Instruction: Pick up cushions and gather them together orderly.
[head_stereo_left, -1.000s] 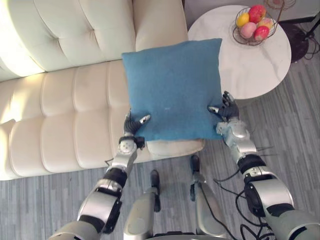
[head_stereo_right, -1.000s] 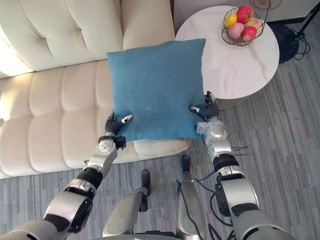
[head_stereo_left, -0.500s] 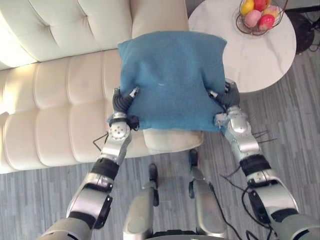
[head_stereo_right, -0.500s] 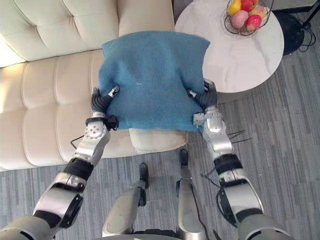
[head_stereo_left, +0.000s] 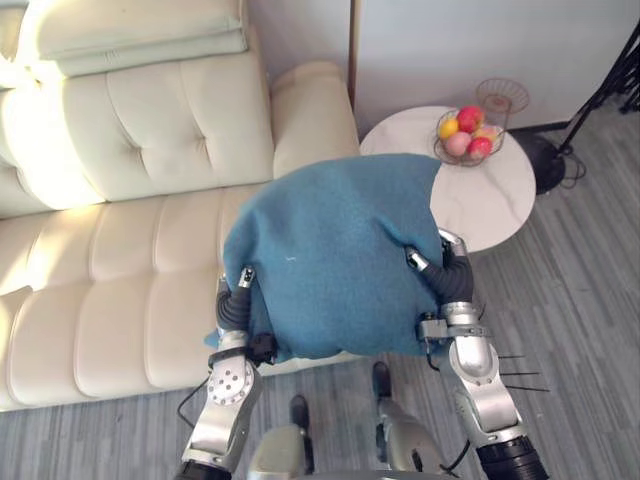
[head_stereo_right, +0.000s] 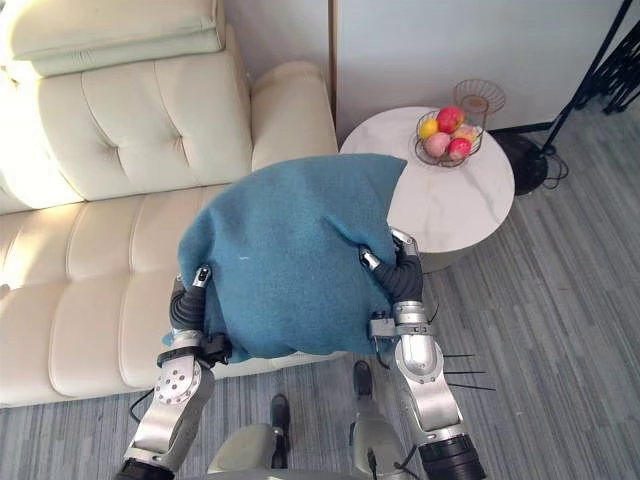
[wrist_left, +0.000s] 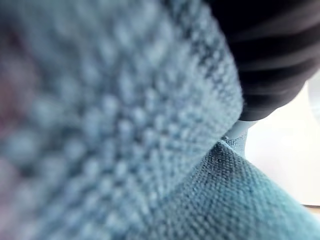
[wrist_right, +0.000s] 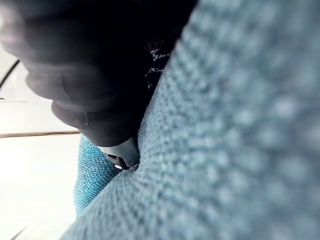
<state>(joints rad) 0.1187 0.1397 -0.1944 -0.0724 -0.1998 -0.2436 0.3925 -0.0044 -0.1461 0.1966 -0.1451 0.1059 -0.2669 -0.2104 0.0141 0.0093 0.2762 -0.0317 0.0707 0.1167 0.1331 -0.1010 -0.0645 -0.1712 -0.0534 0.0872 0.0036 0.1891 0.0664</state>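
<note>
We hold the cushion aloft at frame centre, above the sofa, with left hand and right hand pinching its lower corners. This looks like the carrying step. Next, we judge, it must be set neatly by the other cushions.

Close-up of blue cushion, robot hand — dark ribbed cover — against it

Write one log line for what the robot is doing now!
left hand: shut on blue woven cushion | right hand: shut on same cushion | position: held up before cream leather sofa
</note>
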